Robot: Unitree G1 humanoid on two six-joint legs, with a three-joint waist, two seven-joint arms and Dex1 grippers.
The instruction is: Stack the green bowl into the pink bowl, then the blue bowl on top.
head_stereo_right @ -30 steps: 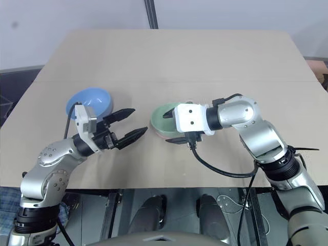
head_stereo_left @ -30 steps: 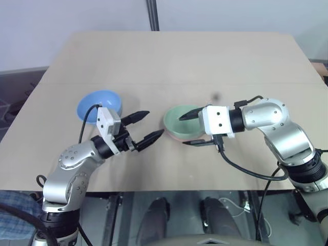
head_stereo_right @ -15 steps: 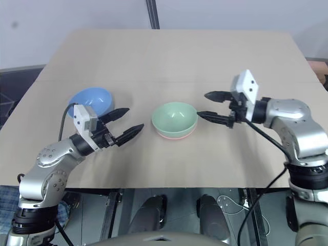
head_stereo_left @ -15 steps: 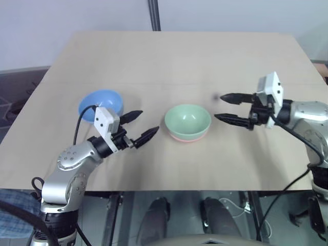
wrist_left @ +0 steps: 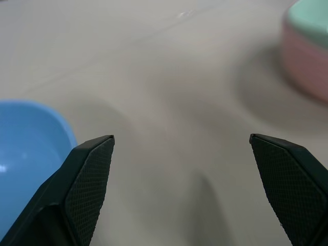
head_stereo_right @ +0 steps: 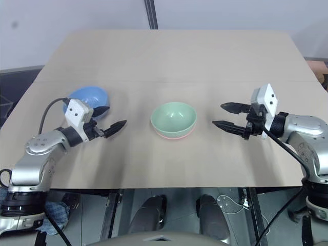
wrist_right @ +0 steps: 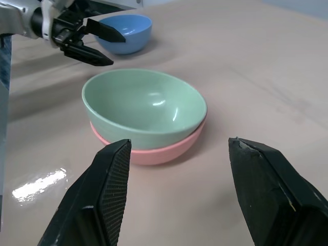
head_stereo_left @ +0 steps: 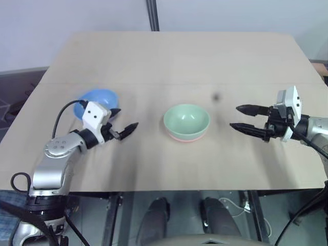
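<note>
With the green bowl already nested, the notes run as follows.

Stack: green bowl (head_stereo_left: 186, 119) sits inside the pink bowl (head_stereo_left: 186, 136) at mid-table, upright; only a pink band shows beneath the green rim.
Blue bowl: blue bowl (head_stereo_left: 95, 97) stands alone on the table (head_stereo_left: 179, 56), left of the stack and well apart from it, slightly farther back.
Left gripper: left gripper (head_stereo_left: 124, 128) hangs just beside the blue bowl on its near-right side, fingers spread wide and empty, pointing toward the stack; wrist view has the bowl's rim next to one finger, contact not clear.
Right gripper: right gripper (head_stereo_left: 244, 118) hovers right of the stack, apart from it, fingers spread and holding nothing.
Step in hand: first stacking looks done; second step, fetching the blue bowl, appears to be starting.
Next move calls for: left gripper to straddle the blue bowl's rim, pinch, lift, carry right and lower it centred into the green bowl.
Risk: a thin rim pinch may let the bowl tilt.
</note>
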